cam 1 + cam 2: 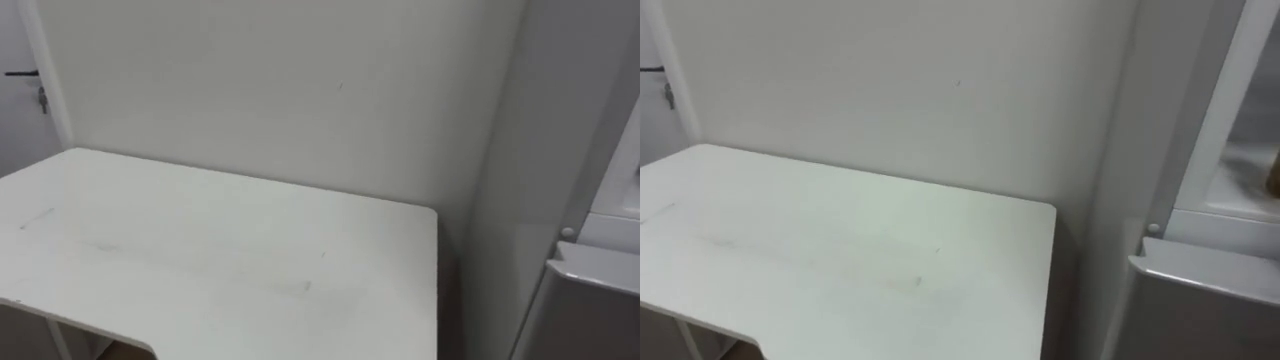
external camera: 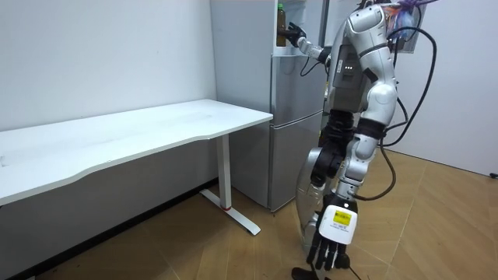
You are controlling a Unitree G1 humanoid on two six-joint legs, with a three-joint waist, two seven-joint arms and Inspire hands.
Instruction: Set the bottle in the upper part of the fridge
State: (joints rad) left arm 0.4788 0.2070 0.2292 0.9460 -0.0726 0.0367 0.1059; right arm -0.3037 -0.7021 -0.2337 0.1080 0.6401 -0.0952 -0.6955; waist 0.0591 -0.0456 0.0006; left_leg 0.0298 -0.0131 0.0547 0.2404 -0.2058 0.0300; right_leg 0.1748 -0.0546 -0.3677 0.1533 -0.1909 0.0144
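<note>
In the room view I stand before the grey fridge (image 2: 294, 124), my right arm stretched up to its open upper compartment. The bottle (image 2: 281, 22), brownish, stands upright at the front of that compartment. My right hand (image 2: 295, 36) is beside it at its lower part with fingers spread; I cannot tell whether they touch it. My left hand (image 2: 329, 250) hangs by my leg near the floor, fingers straight down, holding nothing. In the right eye view a brownish bit at the right edge may be the bottle (image 1: 1273, 172).
A long white table (image 2: 156, 128) runs along the wall at my left, its corner (image 1: 425, 215) close to the fridge's side wall (image 1: 530, 150). The lower fridge's top edge (image 1: 1210, 265) juts out at lower right. Wooden floor lies behind me.
</note>
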